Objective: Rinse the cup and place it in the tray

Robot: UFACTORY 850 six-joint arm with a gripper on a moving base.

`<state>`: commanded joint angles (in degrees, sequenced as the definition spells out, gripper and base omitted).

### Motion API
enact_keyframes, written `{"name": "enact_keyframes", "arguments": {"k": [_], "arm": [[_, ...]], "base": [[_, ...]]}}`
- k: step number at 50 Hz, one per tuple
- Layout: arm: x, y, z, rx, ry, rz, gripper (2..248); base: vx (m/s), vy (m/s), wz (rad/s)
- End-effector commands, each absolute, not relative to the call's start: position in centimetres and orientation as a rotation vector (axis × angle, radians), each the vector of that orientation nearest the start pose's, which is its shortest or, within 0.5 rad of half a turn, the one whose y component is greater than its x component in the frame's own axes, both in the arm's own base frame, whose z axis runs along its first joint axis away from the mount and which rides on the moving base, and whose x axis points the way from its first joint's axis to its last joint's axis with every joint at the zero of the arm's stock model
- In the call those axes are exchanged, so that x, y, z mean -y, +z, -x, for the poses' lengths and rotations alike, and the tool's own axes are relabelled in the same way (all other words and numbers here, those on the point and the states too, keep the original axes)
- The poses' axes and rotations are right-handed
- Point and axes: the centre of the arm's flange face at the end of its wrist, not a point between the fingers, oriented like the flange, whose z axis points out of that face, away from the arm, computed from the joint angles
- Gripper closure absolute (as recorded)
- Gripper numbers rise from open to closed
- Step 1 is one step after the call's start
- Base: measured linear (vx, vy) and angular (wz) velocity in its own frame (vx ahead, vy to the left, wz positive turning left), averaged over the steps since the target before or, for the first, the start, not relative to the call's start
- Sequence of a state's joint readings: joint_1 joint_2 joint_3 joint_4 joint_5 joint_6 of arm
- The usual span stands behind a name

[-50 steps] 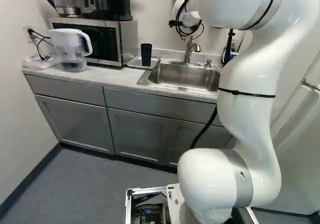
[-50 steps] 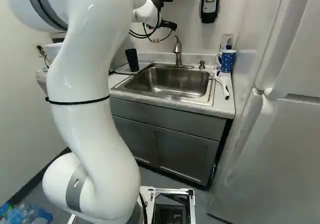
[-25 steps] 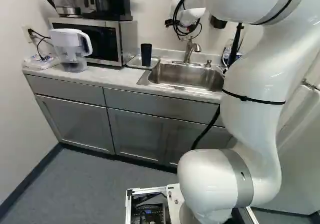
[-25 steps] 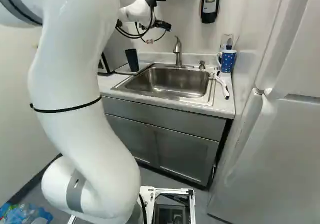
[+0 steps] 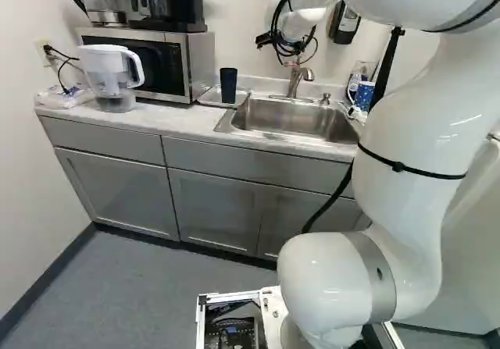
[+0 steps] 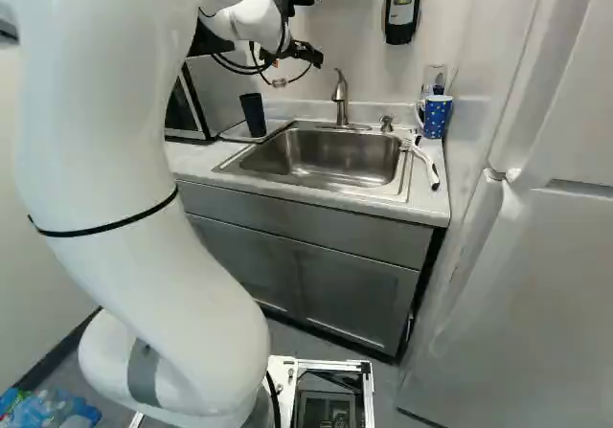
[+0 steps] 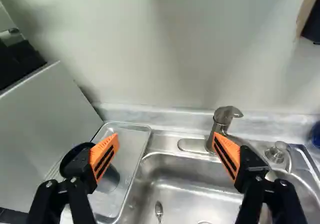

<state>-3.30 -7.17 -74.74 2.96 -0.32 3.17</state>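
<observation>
One spoon (image 7: pixel 159 210), wrist view only

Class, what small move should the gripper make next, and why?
Probably shift the open gripper sideways toward the black cup: it stands in the tray, beyond one finger, not between the two. Whether it is rinsed cannot be seen.

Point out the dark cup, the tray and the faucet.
Dark cup (image 5: pixel 228 86): left base view, on its side wall.
Tray (image 7: pixel 131 156): wrist view, on its bare bottom.
Faucet (image 6: pixel 342 111): right base view, on its upright body.
</observation>
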Motion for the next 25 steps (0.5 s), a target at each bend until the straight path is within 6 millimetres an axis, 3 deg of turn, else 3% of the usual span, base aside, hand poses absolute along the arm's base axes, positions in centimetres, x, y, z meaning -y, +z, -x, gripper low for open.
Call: {"name": "enact_keyframes", "arguments": {"k": [25], "arm": [[3.7,68.3,-54.2,-0.232,-1.56,2.689,3]], "base": [[0.0,0.0,0.0]]}}
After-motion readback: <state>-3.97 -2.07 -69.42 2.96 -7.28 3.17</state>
